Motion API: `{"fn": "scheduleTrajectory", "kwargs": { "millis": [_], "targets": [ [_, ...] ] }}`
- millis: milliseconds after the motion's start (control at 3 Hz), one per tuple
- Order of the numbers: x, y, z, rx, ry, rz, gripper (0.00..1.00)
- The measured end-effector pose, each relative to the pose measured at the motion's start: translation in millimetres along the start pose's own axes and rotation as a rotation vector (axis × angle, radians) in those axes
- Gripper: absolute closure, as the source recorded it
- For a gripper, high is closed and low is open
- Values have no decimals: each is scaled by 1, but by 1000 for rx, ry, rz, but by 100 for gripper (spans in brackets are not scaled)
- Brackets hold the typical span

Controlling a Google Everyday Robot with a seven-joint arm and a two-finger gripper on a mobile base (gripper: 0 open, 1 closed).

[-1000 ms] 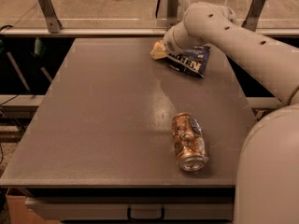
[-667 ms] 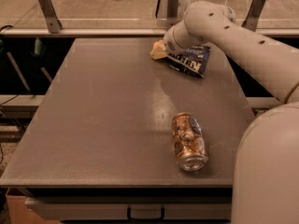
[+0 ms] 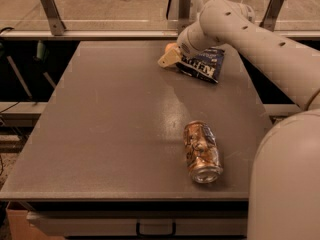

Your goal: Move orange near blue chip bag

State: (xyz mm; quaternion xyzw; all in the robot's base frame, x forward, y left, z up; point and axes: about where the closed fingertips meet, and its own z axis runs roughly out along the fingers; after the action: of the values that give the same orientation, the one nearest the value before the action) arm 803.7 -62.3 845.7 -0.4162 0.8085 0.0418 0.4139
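The jaws have just opened; the claw [image 3: 171,59] stays at the grey counter's [image 3: 110,134] far end, small round pale-orange fruit [image 3: 171,47] against it, just beside the crumpled navy-blue foil chip bag [image 3: 202,65]; placement looks all but done.

The gripper [image 3: 167,59], beside the blue chip bag [image 3: 204,67], has edged slightly toward the camera.

The surface [image 3: 110,124] is gray, smooth and matt, with a few faint scratches. The can [image 3: 201,151] is shiny metal. The bag [image 3: 202,64] is crinkly dark blue foil and a bit glossy. The orange [image 3: 171,47] looks smooth and matt. The arm [image 3: 250,34] is smooth pale plastic. The claw [image 3: 169,59], at the far side of the surface by the bag's left edge, looks like matt cream plastic.
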Motion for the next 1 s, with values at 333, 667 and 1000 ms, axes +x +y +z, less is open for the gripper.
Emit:
{"fn": "scheduleTrajectory", "kwargs": {
  "millis": [333, 667, 1000],
  "targets": [
    [0, 0, 0, 0, 0, 0, 0],
    [-3, -5, -11, 21, 1, -15, 0],
    [-22, -17, -45, 50, -66, -23, 0]
  ]
}}
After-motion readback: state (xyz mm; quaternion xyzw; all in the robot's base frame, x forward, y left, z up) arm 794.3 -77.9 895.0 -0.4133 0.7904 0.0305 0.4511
